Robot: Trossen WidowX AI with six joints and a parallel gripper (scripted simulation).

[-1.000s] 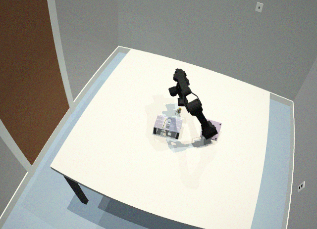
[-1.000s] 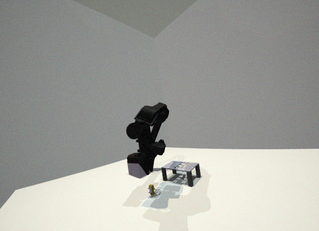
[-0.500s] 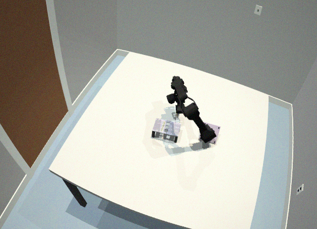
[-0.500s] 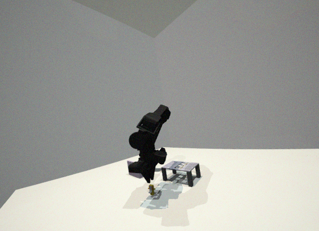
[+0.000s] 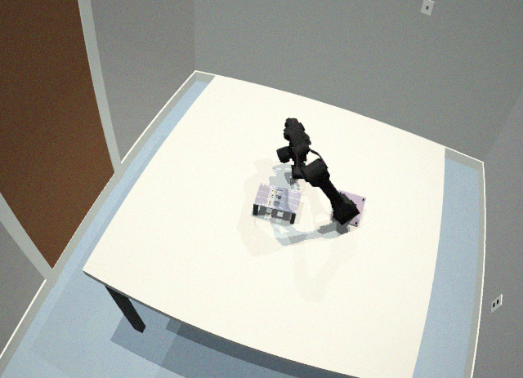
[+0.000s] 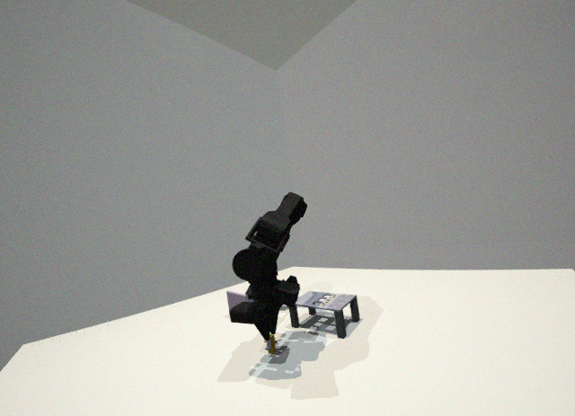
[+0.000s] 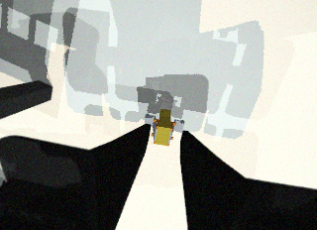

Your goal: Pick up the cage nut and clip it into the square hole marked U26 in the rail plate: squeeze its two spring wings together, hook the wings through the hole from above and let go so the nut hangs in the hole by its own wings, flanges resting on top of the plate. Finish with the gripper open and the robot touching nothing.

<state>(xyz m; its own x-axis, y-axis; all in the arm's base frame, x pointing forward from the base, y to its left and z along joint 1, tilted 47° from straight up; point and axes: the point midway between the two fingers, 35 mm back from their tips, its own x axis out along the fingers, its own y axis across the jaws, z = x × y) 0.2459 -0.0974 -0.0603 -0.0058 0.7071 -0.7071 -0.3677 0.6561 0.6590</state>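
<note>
From my station I log the gripper (image 5: 297, 171) (image 6: 270, 336) (image 7: 165, 132) pointing down at the cage nut (image 6: 272, 344) (image 7: 162, 136), its fingers part-way open, a narrow gap between them and nothing gripped. The nut stands upright on the white table (image 5: 189, 218) (image 6: 441, 356) (image 7: 297, 116), yellow body in the middle with a small grey wing out to either side. In the wrist view it lines up with the finger gap, the wings just beyond the tips; contact is probably absent, though the exterior view is too coarse for me to be sure. The rail plate (image 5: 264, 193) (image 6: 343, 300) sits level on dark legs, near the nut but apart from it. I cannot read the U26 mark. The arm's base stands on a lilac plate (image 5: 361, 207) (image 6: 235, 297), and the nut is outside the square hole
</note>
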